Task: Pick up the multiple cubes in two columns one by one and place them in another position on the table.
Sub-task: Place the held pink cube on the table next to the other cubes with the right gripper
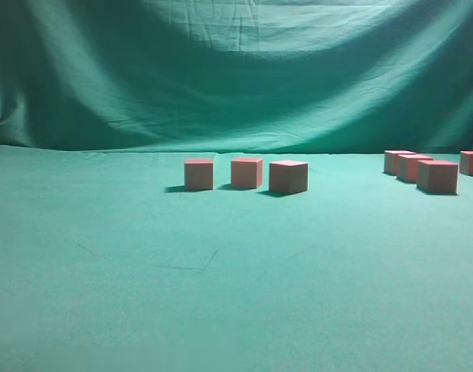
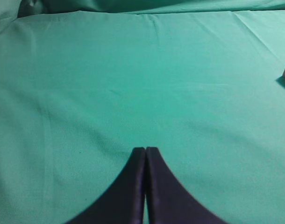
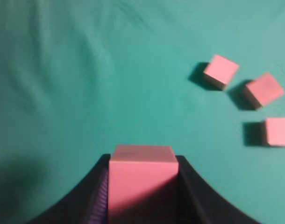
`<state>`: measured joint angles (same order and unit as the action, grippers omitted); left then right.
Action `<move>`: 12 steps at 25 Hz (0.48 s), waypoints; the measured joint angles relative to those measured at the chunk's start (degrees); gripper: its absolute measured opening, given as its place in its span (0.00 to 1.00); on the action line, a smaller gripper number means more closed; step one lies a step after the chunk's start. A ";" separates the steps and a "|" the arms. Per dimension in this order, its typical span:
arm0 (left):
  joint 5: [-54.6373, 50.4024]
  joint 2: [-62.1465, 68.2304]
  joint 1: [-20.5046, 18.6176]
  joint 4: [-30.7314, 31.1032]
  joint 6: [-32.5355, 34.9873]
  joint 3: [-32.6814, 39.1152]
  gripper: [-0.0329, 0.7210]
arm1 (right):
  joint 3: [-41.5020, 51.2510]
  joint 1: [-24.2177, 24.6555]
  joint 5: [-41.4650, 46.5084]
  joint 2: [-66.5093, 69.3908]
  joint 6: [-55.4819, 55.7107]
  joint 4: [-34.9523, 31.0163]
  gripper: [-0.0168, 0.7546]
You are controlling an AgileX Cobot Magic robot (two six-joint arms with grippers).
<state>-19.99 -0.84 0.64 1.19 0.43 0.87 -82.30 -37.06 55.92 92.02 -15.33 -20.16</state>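
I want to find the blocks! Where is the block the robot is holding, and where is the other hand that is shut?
held cube (image 3: 141, 179), right wrist view, its pink front face.
right hand (image 3: 142, 196), right wrist view, between its fingertips.
left hand (image 2: 145, 151), left wrist view, where its closed tips meet.

Staged lab-style test setup: table (image 1: 143, 294) under green cloth, draped green backdrop (image 1: 236, 70), plain pink cubes (image 1: 246, 173).

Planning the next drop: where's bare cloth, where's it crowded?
Bare green cloth table: whole left side and foreground before the three pink cubes in a row. Crowded: pink cube cluster at far right. The right gripper holds a pink cube.
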 joint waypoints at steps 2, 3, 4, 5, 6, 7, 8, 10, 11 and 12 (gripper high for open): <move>0.00 0.00 0.00 0.00 0.00 0.00 0.04 | -3.84 -3.69 0.75 3.90 4.86 4.78 0.39; 0.00 0.00 0.00 0.00 0.00 0.00 0.04 | -5.43 -5.15 1.60 5.95 7.62 7.25 0.39; 0.00 0.00 0.00 0.00 0.00 0.00 0.04 | -7.31 -6.01 2.56 7.67 11.25 9.30 0.39; 0.00 0.00 0.00 0.00 0.00 0.00 0.04 | -9.06 -6.63 3.45 9.67 14.87 11.68 0.39; 0.00 0.00 0.00 0.00 0.00 0.00 0.04 | -10.80 -6.89 4.27 11.56 17.66 13.66 0.39; 0.00 0.00 0.00 0.00 0.00 0.00 0.04 | -12.13 -6.97 5.12 13.33 20.19 15.00 0.39; 0.00 0.00 0.00 0.00 0.00 0.00 0.04 | -13.52 -6.97 5.74 14.67 21.78 16.39 0.39; 0.00 0.00 0.00 0.00 0.00 0.00 0.04 | -15.90 -6.97 6.16 17.56 23.42 18.09 0.39; 0.00 0.00 0.00 0.00 0.00 0.00 0.04 | -16.77 -6.97 6.16 18.69 24.01 18.21 0.39; 0.00 0.00 0.00 0.00 0.00 0.00 0.04 | -17.71 -6.97 6.16 20.01 24.30 18.27 0.39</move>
<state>-19.99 -0.84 0.64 1.19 0.43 0.87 -100.01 -44.03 62.08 112.03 8.96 -1.90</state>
